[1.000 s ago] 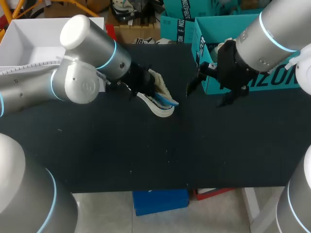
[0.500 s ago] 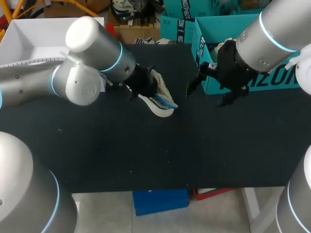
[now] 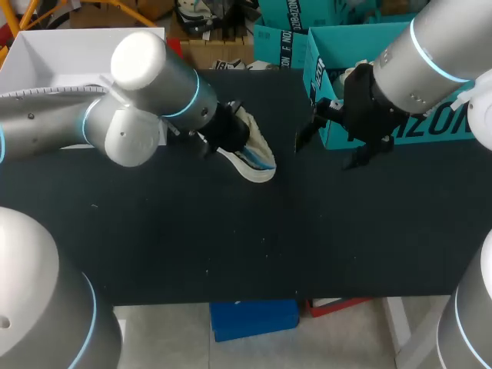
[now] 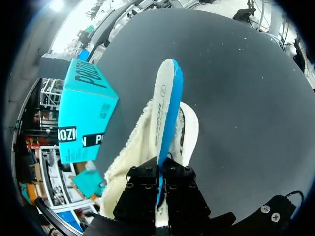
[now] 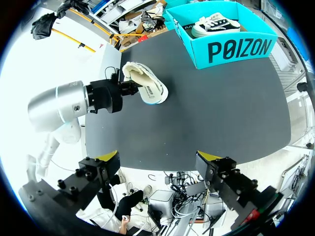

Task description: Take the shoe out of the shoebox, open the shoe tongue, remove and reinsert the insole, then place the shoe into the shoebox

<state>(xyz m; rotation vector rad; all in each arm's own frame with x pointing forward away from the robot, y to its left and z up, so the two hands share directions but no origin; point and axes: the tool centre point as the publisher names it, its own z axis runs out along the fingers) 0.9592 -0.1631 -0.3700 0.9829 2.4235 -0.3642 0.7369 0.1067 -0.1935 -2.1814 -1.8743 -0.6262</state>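
Mid-table, near the box point(image 5: 236, 48): insole pinched, shoe partly hidden.
The left gripper point(image 4: 160, 173) has its 2 black fingers pressed together on the blue-edged insole point(image 4: 166, 105), which stands on edge against the cream-lined shoe point(image 4: 129, 152). The shoe's near end is hidden behind those fingers, and their yellow tips are out of sight. Whether the shoe rests on the table point(image 3: 231, 246) or hangs clear of it cannot be told. The right gripper point(image 5: 157, 157) hovers well apart, its 2 yellow tips spread wide on nothing. A sneaker point(image 5: 212, 24) lies in the box, partly hidden by its wall.
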